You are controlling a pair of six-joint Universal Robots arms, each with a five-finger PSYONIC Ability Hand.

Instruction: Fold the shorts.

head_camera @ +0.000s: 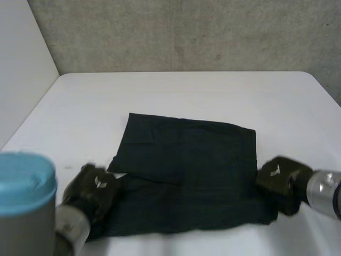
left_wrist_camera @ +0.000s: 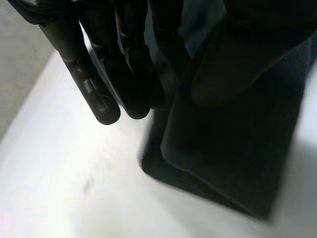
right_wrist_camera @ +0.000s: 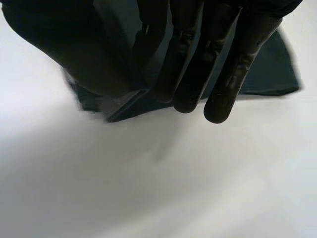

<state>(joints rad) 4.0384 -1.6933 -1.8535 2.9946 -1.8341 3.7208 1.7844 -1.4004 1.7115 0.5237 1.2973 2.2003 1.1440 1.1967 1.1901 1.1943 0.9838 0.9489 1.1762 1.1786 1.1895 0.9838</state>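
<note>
Left robot hand (head_camera: 96, 189) sits on the near left corner of the shorts (head_camera: 186, 170), right robot hand (head_camera: 279, 178) on the near right corner. Each has cloth running up between straight fingers (left_wrist_camera: 99, 94) and thumb (a pinch, by the look of it). The shorts' near edge is lifted off the tabletop (head_camera: 186, 90), only the far part lying on it, long axis running hand to hand, the free far edge straight ahead of both. Both pinched corners are hidden, and waistband and leg ends are hard to tell apart.
</note>
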